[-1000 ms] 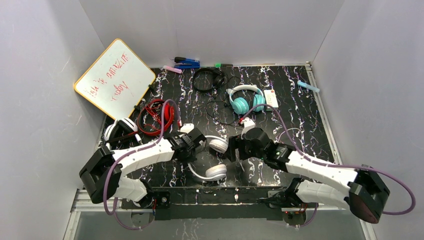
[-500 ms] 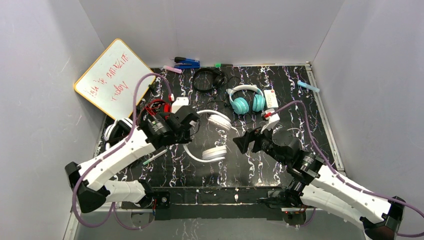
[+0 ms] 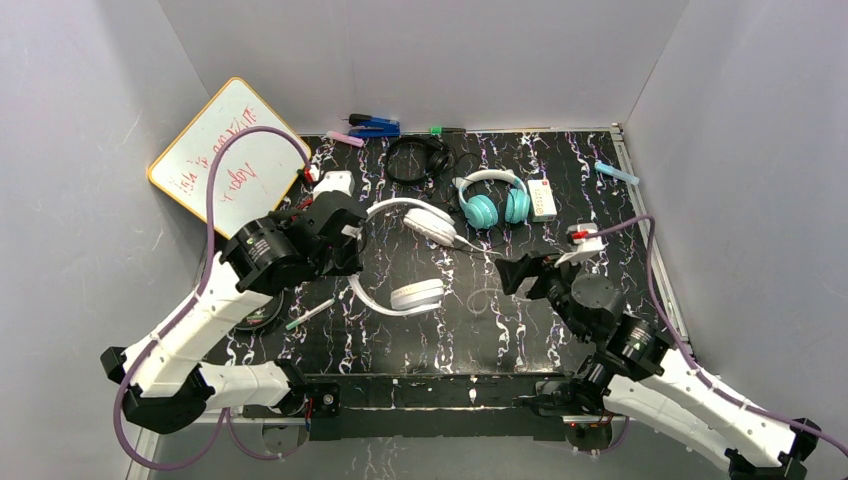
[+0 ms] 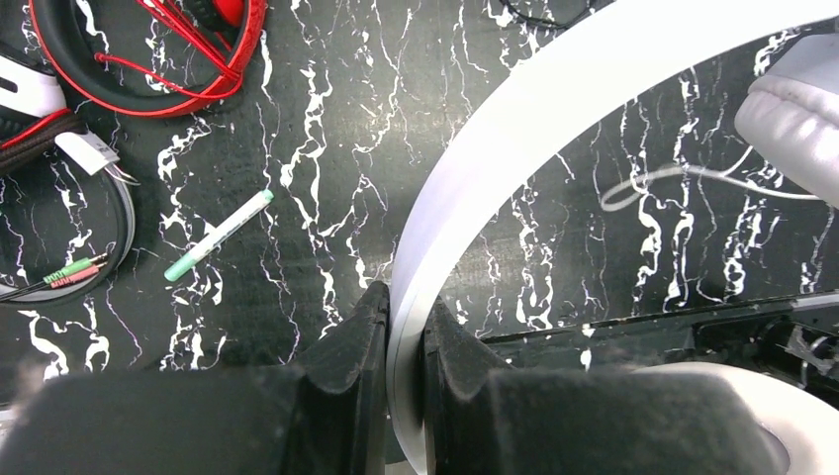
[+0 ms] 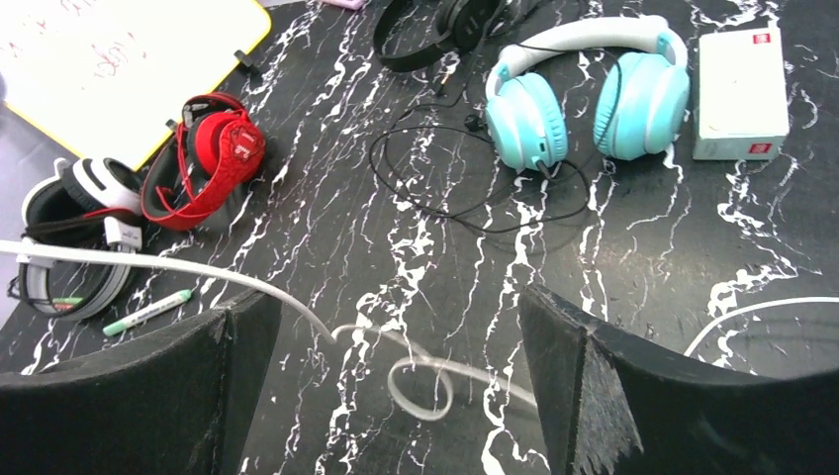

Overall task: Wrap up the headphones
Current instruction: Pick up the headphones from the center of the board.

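Since a second ago the two arms have parted: the left arm has swung back and to the left with the all-white over-ear headphones (image 3: 418,294), and the right arm has drawn off to the right.

The left gripper (image 4: 404,309) is pinched tight on the smooth white headband (image 4: 554,99), one black finger on each face. The headphones are held up over the middle of the black white-veined table (image 3: 600,215).

The right gripper (image 5: 396,322) stands spread wide and holds nothing (its fingers frame bare tabletop). The thin white cord (image 5: 416,381) loops on the table between them.

The teal headphones with a white band (image 5: 584,109) lie behind, just beside a small white box (image 5: 740,94). The red headphones (image 4: 148,49) and a green-tipped marker (image 4: 218,236) lie to the left.
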You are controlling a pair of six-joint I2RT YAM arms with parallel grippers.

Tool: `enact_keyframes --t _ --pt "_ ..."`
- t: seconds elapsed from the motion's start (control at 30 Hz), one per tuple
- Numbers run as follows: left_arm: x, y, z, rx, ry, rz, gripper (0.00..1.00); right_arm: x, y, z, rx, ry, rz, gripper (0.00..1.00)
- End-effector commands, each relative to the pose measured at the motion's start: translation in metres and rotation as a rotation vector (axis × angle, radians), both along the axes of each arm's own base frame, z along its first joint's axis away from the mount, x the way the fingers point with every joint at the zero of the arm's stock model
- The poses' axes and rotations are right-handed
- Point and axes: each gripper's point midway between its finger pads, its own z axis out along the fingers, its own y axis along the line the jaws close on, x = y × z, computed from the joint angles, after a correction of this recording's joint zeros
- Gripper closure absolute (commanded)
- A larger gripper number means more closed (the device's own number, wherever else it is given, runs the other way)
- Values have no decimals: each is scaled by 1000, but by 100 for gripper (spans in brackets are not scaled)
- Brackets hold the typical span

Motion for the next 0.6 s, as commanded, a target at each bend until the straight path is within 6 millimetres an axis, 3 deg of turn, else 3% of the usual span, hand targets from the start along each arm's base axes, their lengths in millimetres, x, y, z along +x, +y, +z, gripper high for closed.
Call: enact_keyframes --t 0.0,0.13,0.3,0.57 --pt "-3 8 29 -66 -45 23 100 5 -11 -2 75 -28 -78 2" --pt "1 27 58 -70 -125 95 100 2 -3 -15 48 5 -38 1" --pt "4 35 97 -91 -192 119 100 -7 26 -24 33 -19 136 1" --pt "-5 -15 115 -285 -130 -38 100 -12 62 -9 7 -126 320 2"
